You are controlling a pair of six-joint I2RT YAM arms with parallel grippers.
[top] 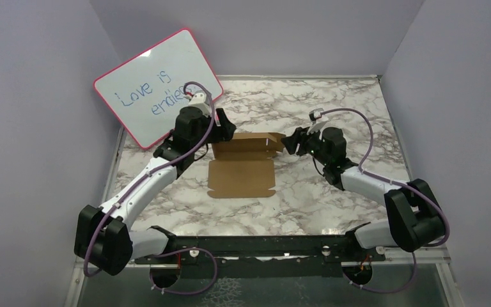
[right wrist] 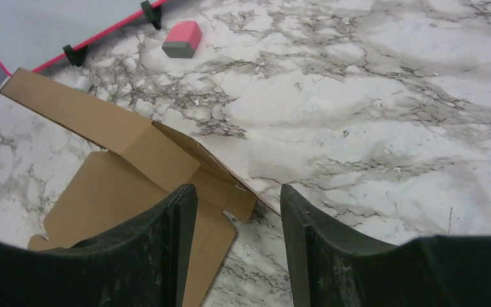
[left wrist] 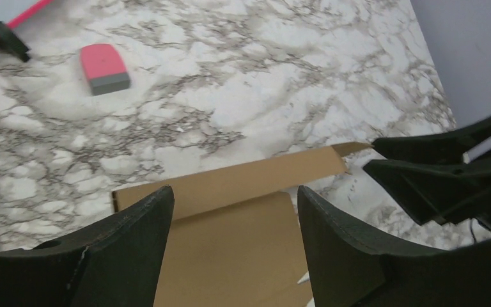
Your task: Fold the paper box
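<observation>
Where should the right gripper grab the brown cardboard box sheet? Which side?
On the brown cardboard box sheet, pinch the right end of the raised far flap, right gripper coming from the right. That flap tilts up off the marble table; the main panel lies flat, offering no edge.

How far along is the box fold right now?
Done: the paper box has its far flap creased and partly raised. In hand: nothing is gripped; the left gripper and right gripper sit at that flap's ends, jaws open. Left: the main panel lies flat on the table with no side walls up, so most folding remains.
</observation>
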